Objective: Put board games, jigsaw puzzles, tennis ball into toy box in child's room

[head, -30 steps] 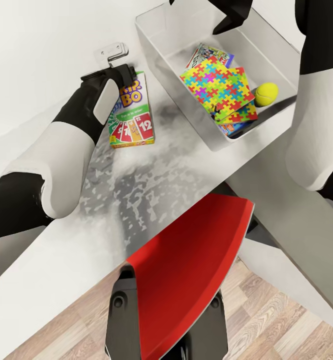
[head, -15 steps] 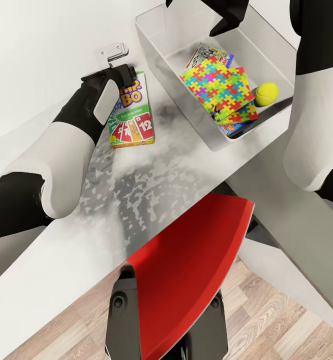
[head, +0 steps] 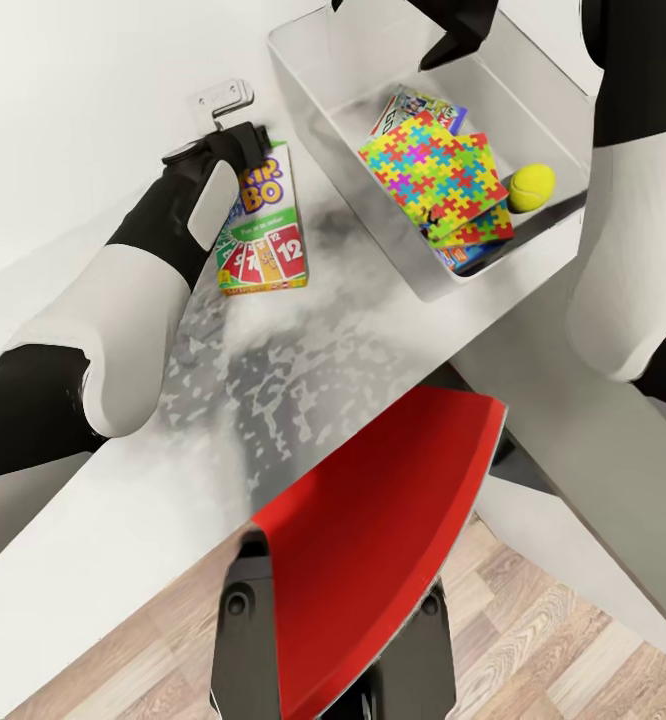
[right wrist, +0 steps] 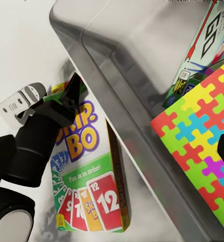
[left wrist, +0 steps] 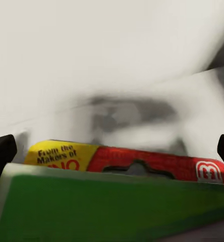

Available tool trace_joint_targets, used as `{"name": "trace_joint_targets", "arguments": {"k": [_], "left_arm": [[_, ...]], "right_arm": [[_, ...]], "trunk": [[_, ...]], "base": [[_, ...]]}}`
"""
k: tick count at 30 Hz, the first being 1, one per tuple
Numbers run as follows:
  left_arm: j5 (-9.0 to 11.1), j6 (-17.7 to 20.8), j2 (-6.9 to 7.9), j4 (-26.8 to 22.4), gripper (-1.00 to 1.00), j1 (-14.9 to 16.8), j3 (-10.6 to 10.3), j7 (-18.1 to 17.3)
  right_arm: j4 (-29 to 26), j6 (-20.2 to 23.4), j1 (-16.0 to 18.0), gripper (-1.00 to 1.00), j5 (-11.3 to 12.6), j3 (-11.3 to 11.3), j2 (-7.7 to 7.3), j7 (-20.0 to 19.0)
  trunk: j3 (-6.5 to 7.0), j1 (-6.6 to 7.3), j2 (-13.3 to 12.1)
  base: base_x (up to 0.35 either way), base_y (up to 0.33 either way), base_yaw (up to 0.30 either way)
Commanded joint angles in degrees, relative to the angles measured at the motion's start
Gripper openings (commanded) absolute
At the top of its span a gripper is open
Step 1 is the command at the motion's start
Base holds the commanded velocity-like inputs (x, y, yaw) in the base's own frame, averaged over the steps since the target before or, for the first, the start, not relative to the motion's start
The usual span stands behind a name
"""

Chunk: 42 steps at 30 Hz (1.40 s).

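A green Skip-Bo board game [head: 265, 225] lies flat on the pale table [head: 323, 330], left of the toy box [head: 303, 90]. My left gripper [head: 241, 140] is open at the game's far end, its fingers [left wrist: 1, 156] standing on either side of that edge [left wrist: 117, 186]. The right wrist view has the same game [right wrist: 89, 176] and left gripper [right wrist: 66, 98]. Inside the toy box lie two jigsaw puzzles [head: 433, 165], a yellow tennis ball [head: 533, 187] and two other board games [head: 418, 105], partly covered. My right gripper [head: 453, 35] hovers open above the box, holding nothing.
A red chair back [head: 373, 540] stands close in front of the table. A small metal plate [head: 223, 100] sits on the left gripper. A lower desk top [head: 573, 440] runs off to the right, and wood floor [head: 553, 640] lies below.
My left gripper has edged slightly further toward the wall at the game's far end. The right arm and the toys in the box look unmoved.
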<state>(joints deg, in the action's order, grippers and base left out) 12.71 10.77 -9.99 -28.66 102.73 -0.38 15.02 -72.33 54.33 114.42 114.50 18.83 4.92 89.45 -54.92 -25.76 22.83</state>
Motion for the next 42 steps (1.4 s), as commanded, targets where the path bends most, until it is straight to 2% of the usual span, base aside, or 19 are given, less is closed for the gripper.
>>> {"name": "trace_joint_targets", "arguments": {"k": [1,8,42], "left_arm": [[0.36,0.25,-0.01,-0.09,1.0,0.02,-0.05,0.28],[0.43,-0.1,-0.01,-0.08,1.0,0.02,-0.06,0.2],[0.29,-1.06,-0.01,1.86,1.0,0.02,-0.06,0.04]], "right_arm": [[0.04,0.6,0.22,1.0,0.48,-0.01,0.0,0.55],[0.63,0.6,0.62,1.0,0.47,-0.1,0.0,0.55],[0.7,0.6,0.63,1.0,0.47,-0.11,0.0,0.55]], "trunk": [[-0.06,-0.03,0.09],[-0.06,-0.03,0.09],[-0.06,-0.03,0.09]], "base": [[-0.113,-0.139,0.0],[-0.094,-0.102,0.0],[-0.002,-0.001,0.0]]}}
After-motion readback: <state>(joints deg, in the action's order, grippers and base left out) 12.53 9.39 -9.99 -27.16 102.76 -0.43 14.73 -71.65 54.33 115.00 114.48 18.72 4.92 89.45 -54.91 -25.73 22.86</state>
